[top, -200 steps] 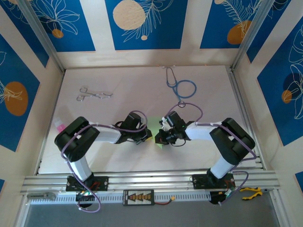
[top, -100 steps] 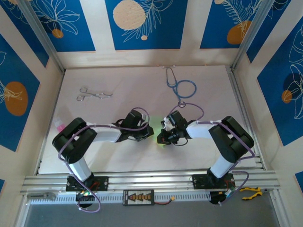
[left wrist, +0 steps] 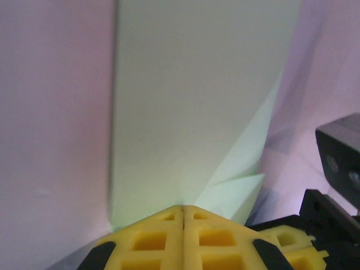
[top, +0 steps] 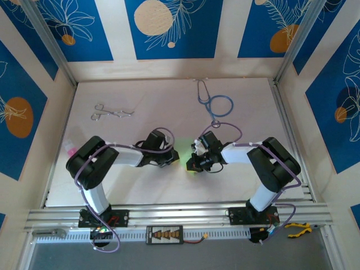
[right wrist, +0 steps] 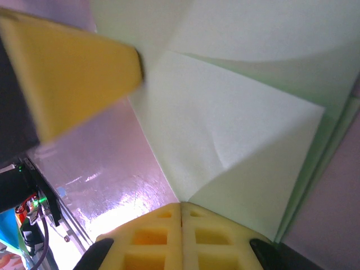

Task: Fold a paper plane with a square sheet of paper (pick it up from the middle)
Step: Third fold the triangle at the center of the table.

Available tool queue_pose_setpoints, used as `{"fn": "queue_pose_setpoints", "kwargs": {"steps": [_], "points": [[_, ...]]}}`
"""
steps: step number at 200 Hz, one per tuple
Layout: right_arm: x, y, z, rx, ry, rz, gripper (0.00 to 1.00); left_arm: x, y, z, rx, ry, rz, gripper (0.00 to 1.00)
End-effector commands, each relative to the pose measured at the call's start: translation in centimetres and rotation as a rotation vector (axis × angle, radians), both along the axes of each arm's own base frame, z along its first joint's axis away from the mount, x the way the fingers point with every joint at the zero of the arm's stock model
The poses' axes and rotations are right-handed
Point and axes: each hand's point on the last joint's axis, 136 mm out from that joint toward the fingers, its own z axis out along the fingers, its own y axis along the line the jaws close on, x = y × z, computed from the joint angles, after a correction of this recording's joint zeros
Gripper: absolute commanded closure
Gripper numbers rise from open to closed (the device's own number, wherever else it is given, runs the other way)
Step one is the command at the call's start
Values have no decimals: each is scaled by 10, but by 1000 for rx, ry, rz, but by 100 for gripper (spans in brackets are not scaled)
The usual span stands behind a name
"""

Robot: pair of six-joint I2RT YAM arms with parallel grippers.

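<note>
blue panels with white leaf drawings and orange discs wall in a pale desk [top: 169, 95] on three sides. a metal rail [top: 180, 214] runs along the desk edge farthest from the blue stethoscope [top: 216, 104]. the stethoscope lies close to the back wall, with its tubes toward the wall and its chest piece toward the rail.

the left arm [top: 95, 166] and the right arm [top: 270, 166] stand on that rail. both bend inward and meet on the rail side of the stethoscope, a little left of its chest piece. the green paper [left wrist: 197, 101] lies flat on the desk there, between the two wrists, which cover most of it from above. the wrist cameras show it partly folded, with a long flat strip and slanted flaps and creases at one end.

the left hand [left wrist: 184, 209] has its yellow fingers pressed together with no gap, tips down at the paper's near edge. the right hand [right wrist: 181, 205] is closed the same way, tips at a folded corner. whether either one pinches a layer i cannot tell.

a pair of steel forceps [top: 112, 111] lies well to the left of the stethoscope, about as far from the rail. a small pink object [top: 70, 149] sits farther left again, at the desk's side edge, nearer the rail than the stethoscope is.
</note>
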Motion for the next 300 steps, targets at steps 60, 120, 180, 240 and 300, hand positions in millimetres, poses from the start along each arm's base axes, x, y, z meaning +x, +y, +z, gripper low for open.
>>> {"fn": "queue_pose_setpoints", "kwargs": {"steps": [60, 120, 180, 240, 300], "points": [[-17, -17, -24, -94, 84, 2, 100, 17, 33, 23, 43, -40, 11, 98], [-15, -16, -21, -91, 81, 2, 100, 2, -2, 39, -30, -90, -90, 96], [-14, -13, -16, -79, 74, 8, 100, -2, -5, 3, 14, -11, -68, 98], [2, 20, 31, 55, 0, 75, 100, -12, 15, -26, 74, 72, -12, 100], [27, 34, 9, -29, -10, 27, 100, -12, 13, -23, 62, 70, -16, 100]]}}
